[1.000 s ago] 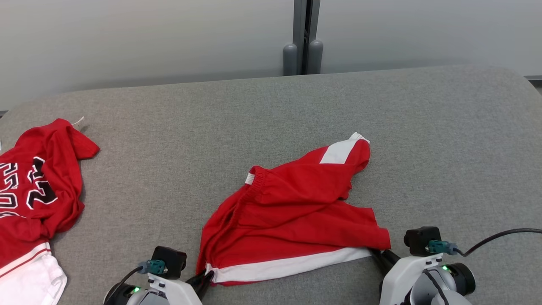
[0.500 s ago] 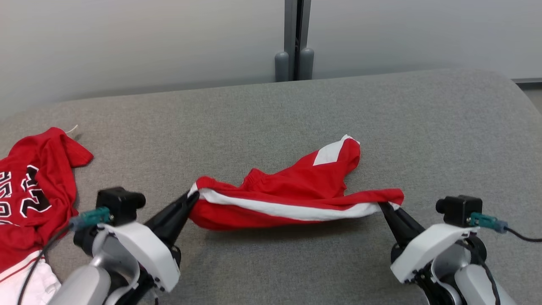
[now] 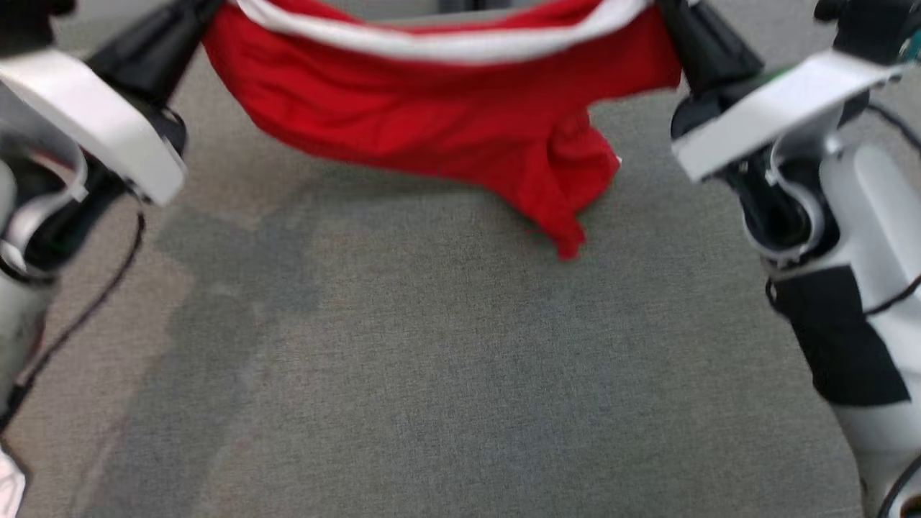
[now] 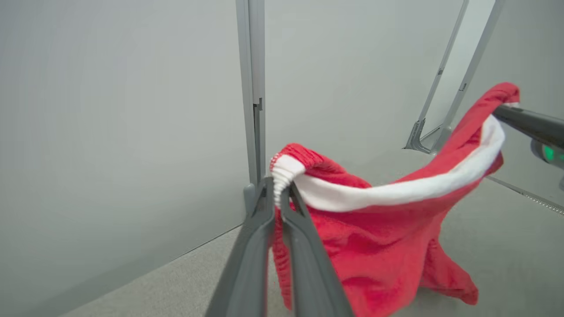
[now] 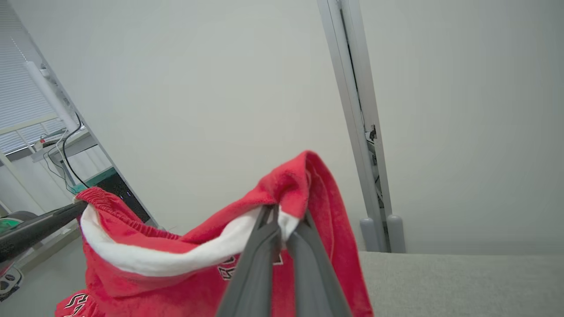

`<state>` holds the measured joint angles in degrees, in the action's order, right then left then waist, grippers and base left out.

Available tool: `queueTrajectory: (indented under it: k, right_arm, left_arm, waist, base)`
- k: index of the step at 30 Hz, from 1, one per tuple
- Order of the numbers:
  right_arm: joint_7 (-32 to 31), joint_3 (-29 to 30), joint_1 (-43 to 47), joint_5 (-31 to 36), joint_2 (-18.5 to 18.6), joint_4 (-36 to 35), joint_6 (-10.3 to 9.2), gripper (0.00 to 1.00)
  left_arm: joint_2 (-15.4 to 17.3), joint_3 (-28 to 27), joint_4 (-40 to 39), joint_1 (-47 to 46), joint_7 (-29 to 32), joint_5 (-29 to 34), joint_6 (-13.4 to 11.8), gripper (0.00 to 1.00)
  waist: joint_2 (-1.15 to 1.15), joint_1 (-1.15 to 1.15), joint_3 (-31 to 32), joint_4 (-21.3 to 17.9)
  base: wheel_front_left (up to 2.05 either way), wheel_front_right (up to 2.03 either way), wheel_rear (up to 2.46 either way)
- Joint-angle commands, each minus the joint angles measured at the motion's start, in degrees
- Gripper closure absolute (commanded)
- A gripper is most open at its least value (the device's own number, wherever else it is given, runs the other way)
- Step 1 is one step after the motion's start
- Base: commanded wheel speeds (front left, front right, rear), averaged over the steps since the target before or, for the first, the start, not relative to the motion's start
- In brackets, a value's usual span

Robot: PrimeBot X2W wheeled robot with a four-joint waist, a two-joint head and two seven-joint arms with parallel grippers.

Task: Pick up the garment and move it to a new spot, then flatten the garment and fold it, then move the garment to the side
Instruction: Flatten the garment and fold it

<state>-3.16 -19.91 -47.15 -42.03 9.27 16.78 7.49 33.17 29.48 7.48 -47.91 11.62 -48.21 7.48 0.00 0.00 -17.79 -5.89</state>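
The garment (image 3: 446, 115) is a pair of red shorts with a white side stripe. It hangs stretched between my two grippers above the grey table (image 3: 432, 374). My left gripper (image 3: 205, 8) is shut on the elastic waistband end (image 4: 282, 171). My right gripper (image 3: 665, 11) is shut on the opposite end (image 5: 286, 207) of the stripe edge. The cloth sags in the middle, and one leg droops lowest (image 3: 568, 241), close to the table; I cannot tell whether it touches. In the left wrist view the right gripper's finger (image 4: 524, 123) comes in from the right.
Another red garment with black-and-white lettering (image 5: 75, 304) lies on the table to my left. A grey wall with a vertical post (image 4: 253, 88) stands behind the table. A black cable (image 3: 86, 302) trails from my left arm. White cloth (image 3: 7, 482) shows at the lower left.
Both grippers have lifted the garment off the table and hold it taut between them, higher than half a second ago. The head camera has tilted down, so the whole picture has shifted.
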Motion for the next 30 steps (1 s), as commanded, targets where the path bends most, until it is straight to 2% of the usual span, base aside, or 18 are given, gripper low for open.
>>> queueTrajectory:
  k: [1, 5, 8, 12, 17, 20, 23, 26, 30]
  right_arm:
    - [1.2, -0.5, -4.9, -0.6, -0.1, 2.4, 0.01, 1.00]
    - [1.4, -2.3, -18.6, -1.8, -0.8, 10.2, 0.01, 1.00]
    - [1.0, -3.8, -27.8, -2.8, -1.3, 15.8, 0.01, 1.00]
    - [1.8, -5.0, -37.8, -4.4, -1.8, 22.7, 0.01, 1.00]
    - [7.2, -6.2, -47.1, -4.5, -1.9, 29.0, 0.01, 1.00]
    - [11.5, -6.9, -50.5, -5.1, -2.1, 31.6, 0.01, 1.00]
    - [13.0, -8.9, -52.0, -6.2, -2.6, 33.4, 0.01, 1.00]
    - [13.0, -11.5, -52.5, -7.8, -2.6, 34.3, 0.01, 1.00]
    - [9.7, -15.9, -48.6, -10.7, -2.4, 35.6, 0.01, 1.00]
  left_arm:
    - [0.8, 0.6, 2.4, -4.8, -0.8, -0.5, 0.0, 1.00]
    - [1.5, 3.2, 8.7, -17.2, -1.3, -1.6, 0.0, 1.00]
    - [1.6, 6.4, 13.6, -25.5, 0.9, -2.5, 0.0, 1.00]
    - [0.2, 8.6, 20.6, -34.8, 1.0, -3.7, 0.0, 1.00]
    - [-1.5, 11.0, 28.0, -44.2, -2.2, -3.5, 0.0, 1.00]
    - [-2.8, 13.0, 31.4, -47.6, -4.0, -3.5, 0.0, 1.00]
    - [-3.5, 15.4, 33.6, -49.9, -4.8, -4.2, 0.0, 1.00]
    - [-4.2, 17.4, 34.8, -49.6, -5.5, -6.5, 0.0, 1.00]
    - [-4.1, 21.0, 35.2, -45.0, -5.7, -10.2, 0.0, 1.00]
  waist:
    - [0.00, 0.00, -5.7, -1.3]
    - [0.00, 0.00, -10.3, -1.7]
    - [0.00, 0.00, -12.9, -1.6]
    - [0.00, 0.00, -14.5, -1.7]
    - [0.00, 0.00, -15.0, -1.8]
    - [0.00, 0.00, -15.0, -1.7]
    - [0.00, 0.00, -14.7, -1.5]
    - [0.00, 0.00, -14.9, -1.1]
    - [0.00, 0.00, -14.2, -0.6]
  base:
    - [0.00, 0.00, 0.00]
    - [0.00, 0.00, 0.00]
    - [0.00, 0.00, 0.00]
    - [0.00, 0.00, 0.00]
    - [0.00, 0.00, 0.00]
    - [0.00, 0.00, 0.00]
    - [0.00, 0.00, 0.00]
    - [0.00, 0.00, 0.00]
    - [0.00, 0.00, 0.00]
